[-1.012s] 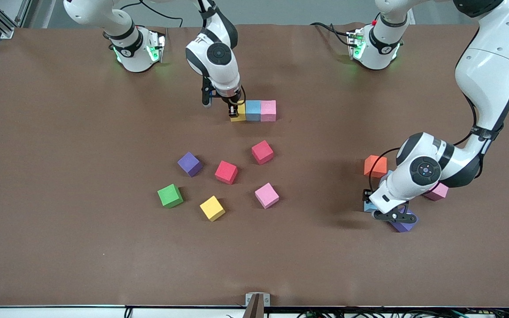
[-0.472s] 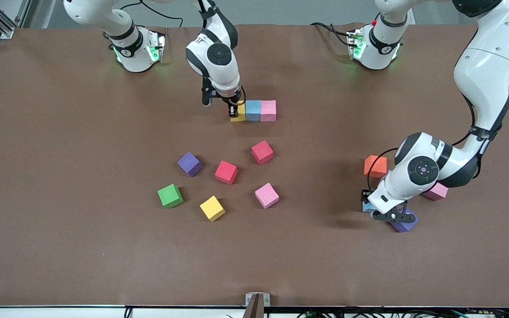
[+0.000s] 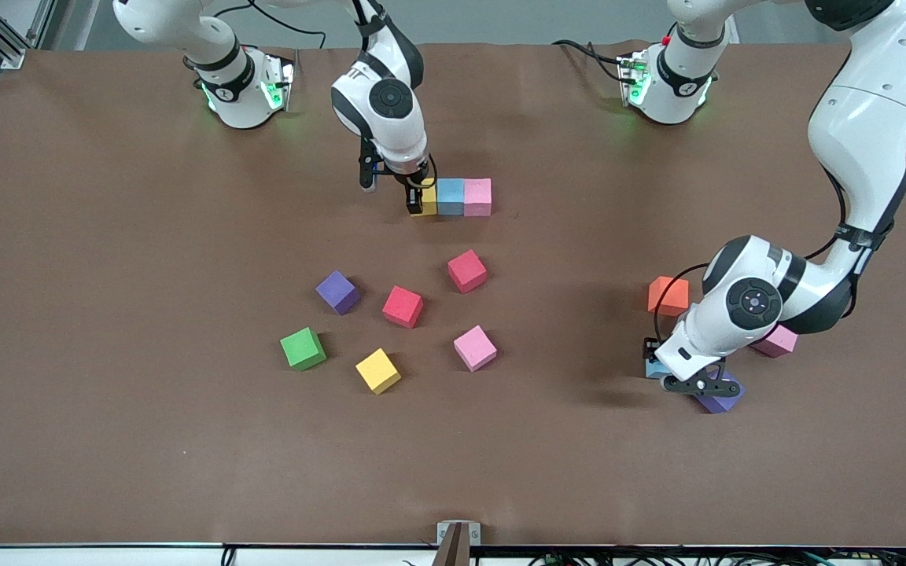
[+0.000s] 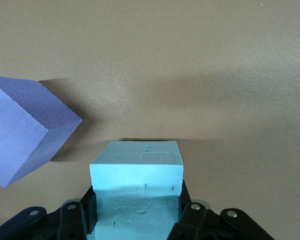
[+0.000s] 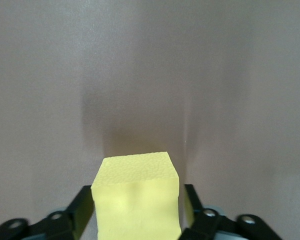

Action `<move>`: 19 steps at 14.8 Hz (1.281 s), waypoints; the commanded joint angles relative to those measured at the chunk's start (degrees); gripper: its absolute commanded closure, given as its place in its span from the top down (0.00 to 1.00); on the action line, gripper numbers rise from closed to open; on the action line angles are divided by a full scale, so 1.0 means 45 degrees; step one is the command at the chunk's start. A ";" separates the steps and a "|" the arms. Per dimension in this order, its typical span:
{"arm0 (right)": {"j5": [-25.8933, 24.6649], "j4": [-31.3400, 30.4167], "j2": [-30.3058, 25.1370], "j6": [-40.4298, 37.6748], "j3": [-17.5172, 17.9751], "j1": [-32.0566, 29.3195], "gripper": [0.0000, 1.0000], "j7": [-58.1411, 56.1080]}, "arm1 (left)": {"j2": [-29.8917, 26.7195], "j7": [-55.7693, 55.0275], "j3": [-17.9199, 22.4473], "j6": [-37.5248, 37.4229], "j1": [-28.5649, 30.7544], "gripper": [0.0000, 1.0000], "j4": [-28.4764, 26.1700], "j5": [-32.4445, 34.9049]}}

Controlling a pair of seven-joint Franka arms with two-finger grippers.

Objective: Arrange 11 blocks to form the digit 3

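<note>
Of the digit 3, one bar shows: a yellow block (image 3: 426, 201), a light blue block (image 3: 450, 196) and a pink block (image 3: 477, 196) touch in a row on the table. My right gripper (image 3: 420, 198) (image 5: 137, 200) stands open around that yellow block (image 5: 136, 192), with a thin gap at one finger. My left gripper (image 3: 657, 366) (image 4: 136, 195) is shut on a light blue block (image 4: 136, 170), low over the table beside a purple block (image 3: 720, 402) (image 4: 25, 127). Loose blocks lie mid-table: purple (image 3: 337, 292), two red (image 3: 403, 306) (image 3: 466, 270), pink (image 3: 474, 347) and yellow (image 3: 377, 370).
A green cube (image 3: 302, 348) lies beside the loose yellow block. An orange cube (image 3: 668, 295) and another pink block (image 3: 779, 342) lie close by the left arm's wrist. The brown table (image 3: 107, 393) is bare toward the front camera.
The right gripper's fingers have parted from the yellow block, which stays in the row. The left gripper with its light blue block has shifted only slightly.
</note>
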 commanded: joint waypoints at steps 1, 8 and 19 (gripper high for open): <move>0.0244 0.0102 0.0039 0.0008 -0.0096 0.0153 1.00 0.0227 | -0.0226 -0.0134 -0.0020 -0.0167 -0.0018 0.47 0.0024 0.0052; 0.0244 0.0121 0.0058 0.0027 -0.0096 0.0134 1.00 0.0227 | -0.0245 -0.0153 -0.0059 -0.0187 -0.0037 0.47 0.0005 0.0052; 0.0205 0.0375 0.0234 0.0066 -0.0174 0.0017 1.00 0.0207 | -0.0226 -0.0173 -0.0059 -0.0362 -0.0135 0.47 0.0044 0.0032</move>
